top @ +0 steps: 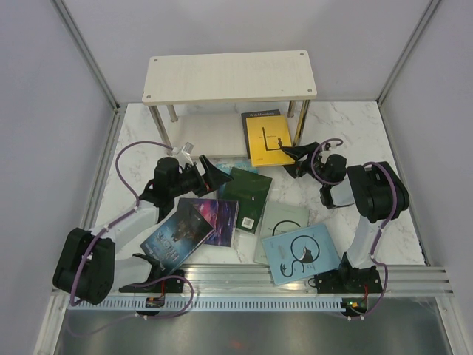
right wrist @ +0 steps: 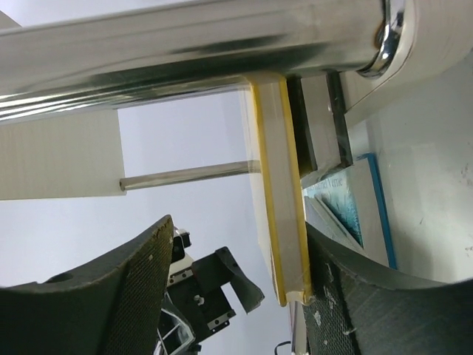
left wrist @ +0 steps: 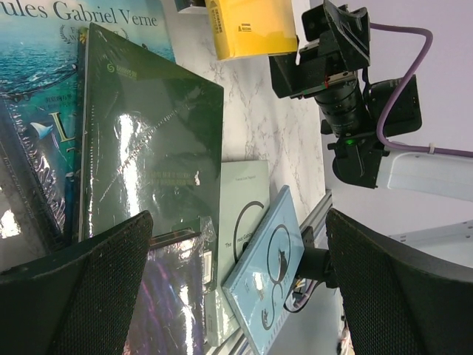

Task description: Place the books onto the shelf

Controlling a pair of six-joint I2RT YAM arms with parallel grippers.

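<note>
The shelf (top: 229,74) stands at the far edge of the marbled surface (top: 355,133). A yellow book (top: 267,139) sits at the right end of its lower board, cover up, beside the right front leg (right wrist: 185,44), with its near edge sticking out past the front. It is unclear whether the book lies flat or is propped.

The right gripper (top: 295,159) is at that near edge. Its fingers stand apart on either side of the book, with a clear gap on one side, so they do not clamp it.

A black book is also on the lower board, partly covered by the yellow one. The other books lie in a loose heap in the middle of the surface:
- a dark green book (top: 247,192) overlapping a teal book (left wrist: 44,74)
- a purple book (top: 222,218) and a dark blue book (top: 177,233) towards the near left
- a grey book (top: 284,222) and a pale blue book with a black cat (top: 304,253) towards the near right

The left gripper (top: 211,174) hangs over the left part of the heap. Its jaws are spread as wide as they go and hold nothing.
</note>
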